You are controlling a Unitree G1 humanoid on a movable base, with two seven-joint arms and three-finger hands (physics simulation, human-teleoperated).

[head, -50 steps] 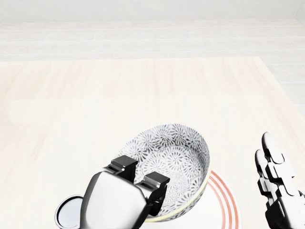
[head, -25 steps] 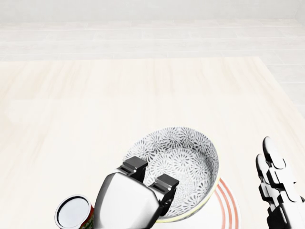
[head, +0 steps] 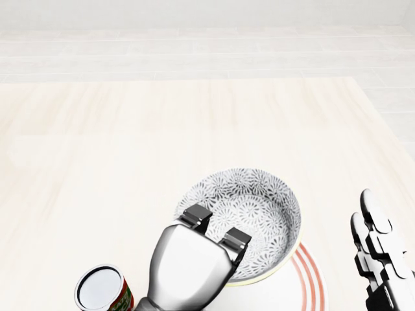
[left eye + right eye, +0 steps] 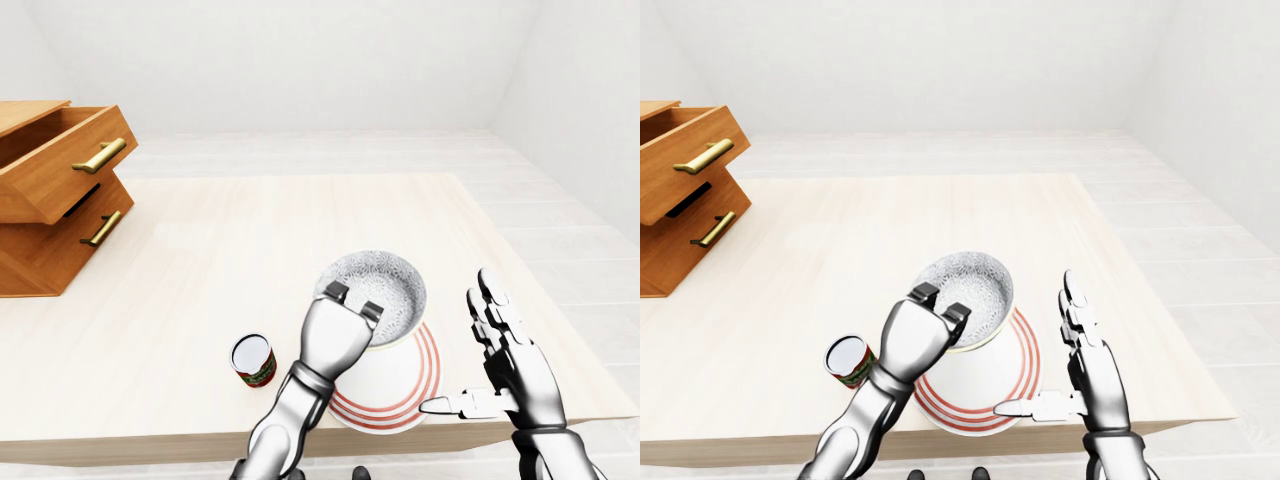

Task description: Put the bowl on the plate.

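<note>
The left robot hand comes up from the lower edge of the left-eye view and grips the bowl at its near rim, about 7 o'clock on the bowl. Two fingers hook over the lip into the patterned inside (the thumb is hidden beneath). The right robot hand stands open at 3 o'clock from the plate, with its fingers straight and spread upward, its thumb pointing at the plate's edge, and nothing in it.

The bowl sits over the red-ringed plate, toward the plate's 11 o'clock side and tilted a little. I cannot tell whether its base touches the plate. A small can with a red label stands upright on the table, at 9 o'clock from the plate and apart from it. Farther off at 10 o'clock, a wooden drawer unit sits on the table's left part with its top drawer pulled out.
</note>
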